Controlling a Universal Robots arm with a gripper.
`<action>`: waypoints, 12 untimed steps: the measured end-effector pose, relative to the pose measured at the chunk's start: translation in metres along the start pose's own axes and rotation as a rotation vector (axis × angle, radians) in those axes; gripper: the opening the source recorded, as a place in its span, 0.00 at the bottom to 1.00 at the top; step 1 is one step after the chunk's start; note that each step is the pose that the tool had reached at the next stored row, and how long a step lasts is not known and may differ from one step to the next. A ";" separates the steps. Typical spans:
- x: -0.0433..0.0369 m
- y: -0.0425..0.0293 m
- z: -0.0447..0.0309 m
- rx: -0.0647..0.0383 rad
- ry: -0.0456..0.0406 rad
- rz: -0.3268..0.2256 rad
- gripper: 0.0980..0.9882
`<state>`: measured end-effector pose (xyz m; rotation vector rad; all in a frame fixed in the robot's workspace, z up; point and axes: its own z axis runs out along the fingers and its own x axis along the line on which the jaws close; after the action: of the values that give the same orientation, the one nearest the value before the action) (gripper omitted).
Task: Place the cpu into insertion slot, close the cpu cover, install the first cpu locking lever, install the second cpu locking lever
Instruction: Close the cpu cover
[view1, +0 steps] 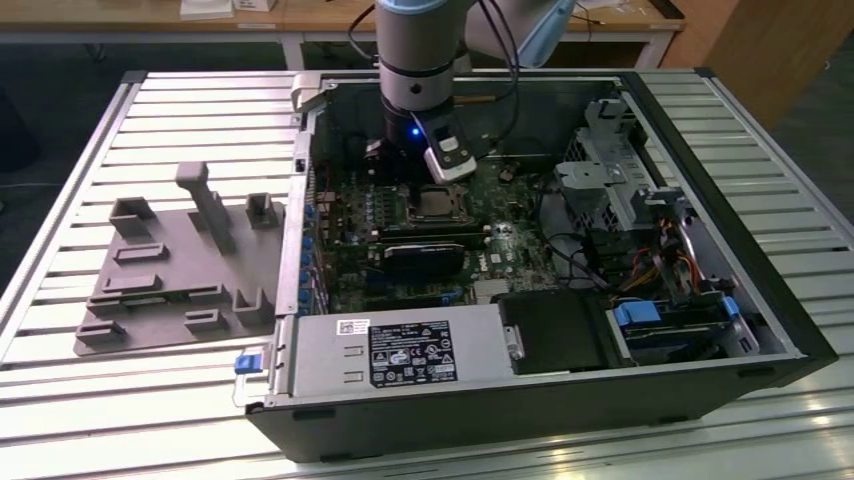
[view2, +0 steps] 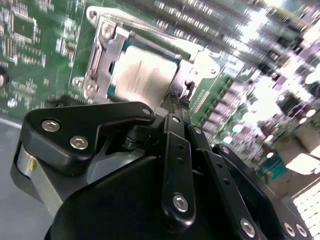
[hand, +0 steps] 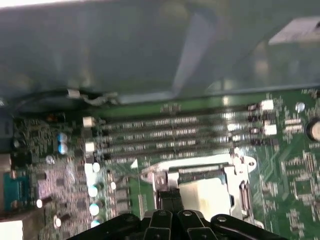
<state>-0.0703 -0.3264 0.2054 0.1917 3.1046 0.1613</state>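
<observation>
The cpu (view2: 145, 75) lies flat in the insertion slot (view1: 434, 205) on the green board, its silvery top facing up. The cpu cover (view2: 102, 57) is down over it, a silver frame whose window shows the chip; both appear in the first wrist view too, cpu (hand: 205, 192) and cover (hand: 200, 167). My gripper (view2: 179, 100) is shut, its black fingers pressed together, with the tips at the socket's edge beside the cover. The same tips (hand: 170, 200) sit against the frame's side. Whether they touch a locking lever I cannot tell. The arm (view1: 416, 80) stands upright over the socket.
The open computer case (view1: 747, 300) lies on a slatted table. A black upright board-like part sits in front of the socket, the power supply (view1: 400, 355) nearer still. Memory slots (hand: 170, 135) run beside the socket. A grey fixture plate (view1: 174, 270) lies at the exterior view's left.
</observation>
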 end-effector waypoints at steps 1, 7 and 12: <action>0.0000 -0.0001 0.0000 -0.006 0.0007 0.000 0.00; -0.0001 -0.0013 0.0009 -0.011 0.0014 0.000 0.00; -0.0004 -0.0036 0.0021 -0.019 0.0022 0.001 0.00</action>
<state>-0.0703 -0.3298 0.2030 0.1921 3.1040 0.1905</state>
